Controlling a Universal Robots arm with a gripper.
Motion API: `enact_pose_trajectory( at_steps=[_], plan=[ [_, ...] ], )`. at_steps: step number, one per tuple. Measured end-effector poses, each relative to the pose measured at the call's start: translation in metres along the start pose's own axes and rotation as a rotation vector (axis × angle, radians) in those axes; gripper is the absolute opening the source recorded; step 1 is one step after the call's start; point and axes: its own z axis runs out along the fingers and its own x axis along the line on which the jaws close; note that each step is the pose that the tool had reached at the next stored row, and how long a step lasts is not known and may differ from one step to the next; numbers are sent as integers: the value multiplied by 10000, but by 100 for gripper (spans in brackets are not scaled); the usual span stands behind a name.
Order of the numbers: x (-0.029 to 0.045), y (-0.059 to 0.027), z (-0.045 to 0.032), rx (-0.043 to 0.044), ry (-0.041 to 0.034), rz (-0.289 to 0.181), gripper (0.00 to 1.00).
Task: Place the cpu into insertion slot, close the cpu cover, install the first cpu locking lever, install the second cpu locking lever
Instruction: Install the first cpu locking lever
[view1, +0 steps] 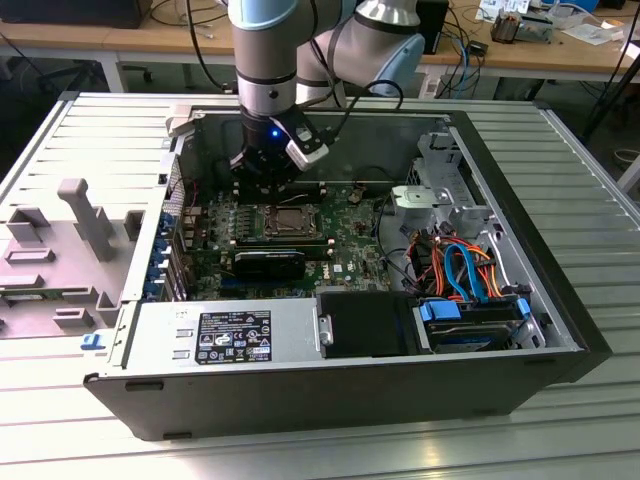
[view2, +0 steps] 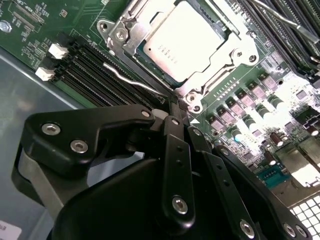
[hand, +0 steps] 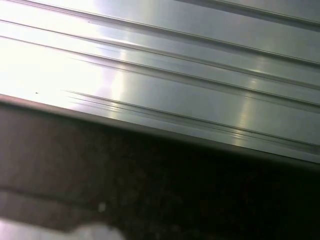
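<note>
The cpu, a flat silver-grey square, lies in the insertion slot on the green board. The cpu cover is down flat around it, its window framing the chip. A thin silver locking lever runs along one side of the socket, and another wire lever lies on the opposite side. My gripper is shut, its black tips close to the end of the nearer lever and just off the socket's corner. In the exterior view the gripper hangs inside the open case, just behind the socket.
The case walls enclose the board. A long black card lies in front of the socket, a power supply fills the front, and a drive with blue and orange cables sits at the exterior view's right. Grey fixtures stand on the ribbed table.
</note>
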Motion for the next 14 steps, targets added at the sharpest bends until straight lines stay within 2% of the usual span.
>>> enact_pose_trajectory(
  at_steps=[14],
  plan=[
    [-137, -30, 21, -3, 11, -35, 11]
  ],
)
